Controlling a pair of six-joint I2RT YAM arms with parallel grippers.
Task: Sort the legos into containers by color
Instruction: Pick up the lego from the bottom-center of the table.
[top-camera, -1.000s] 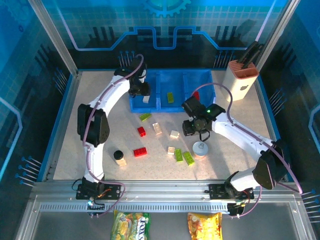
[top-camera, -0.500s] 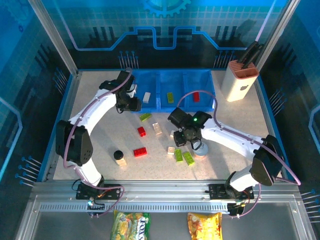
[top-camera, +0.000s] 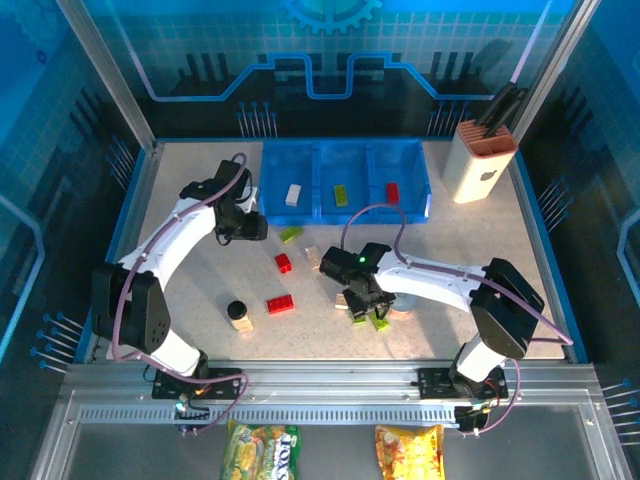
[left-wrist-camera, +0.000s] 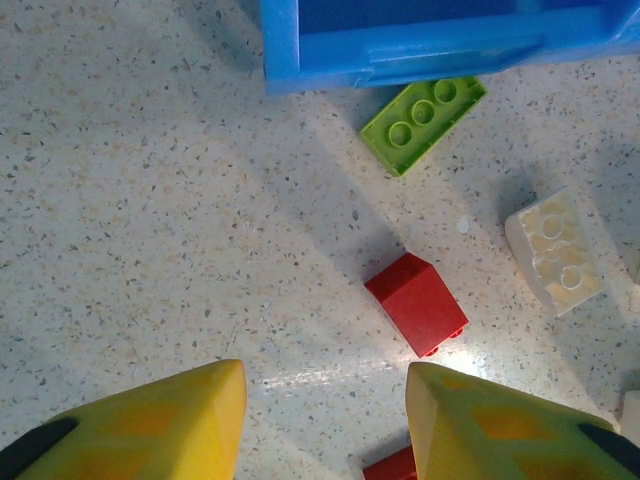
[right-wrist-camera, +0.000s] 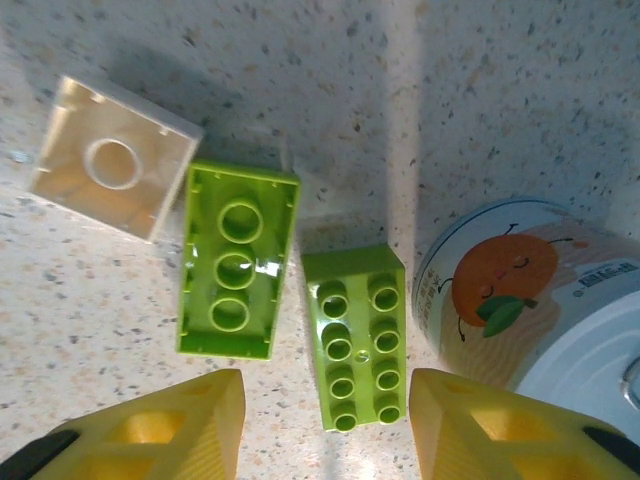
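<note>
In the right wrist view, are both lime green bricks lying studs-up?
No: the lime brick next to the white brick lies hollow underside up; only the other lime brick, near the can, shows studs.

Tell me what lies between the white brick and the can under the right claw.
In the right wrist view, two things lie there: an upturned lime brick beside a studs-up lime brick.

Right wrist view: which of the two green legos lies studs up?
The right green lego, next to the can; the left green lego shows its hollow underside.
</note>
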